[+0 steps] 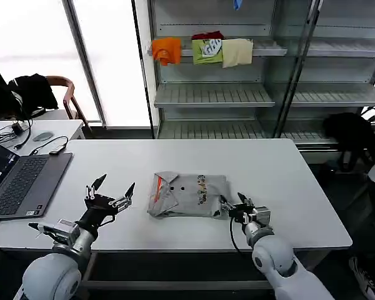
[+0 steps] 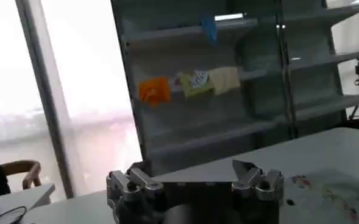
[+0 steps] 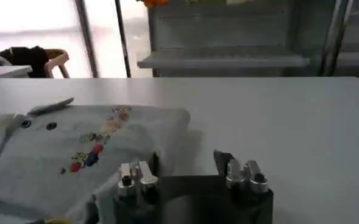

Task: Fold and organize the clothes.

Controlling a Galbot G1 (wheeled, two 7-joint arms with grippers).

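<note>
On the white rectangular worktop (image 1: pixel 287 181), a light grey short-sleeved fabric shirt (image 1: pixel 189 195) lies folded into a compact rectangle near the front edge, about midway between the two arms. Its orange collar stripe (image 1: pixel 158 188) faces the robot's left side, and a small multicolour chest print (image 1: pixel 202 189) runs across the top of the fold.

The left claw (image 1: pixel 112 190) hovers above the worktop just beside the collar end of the shirt, apart from it, with its fingers spread wide. The right claw (image 1: pixel 235 205) sits low at the opposite edge of the fold, right against the fabric, its fingers parted; from the right wrist camera the fingertips (image 3: pixel 135 175) stand apart with the shirt's edge (image 3: pixel 94 152) just ahead of them, and whether they touch the cloth cannot be told.

A dark grey open laptop (image 1: pixel 19 181) rests on the worktop's far left. Behind, a metal shelf unit (image 1: pixel 237 94) carries orange, green and cream folded garments (image 1: pixel 206 50).
</note>
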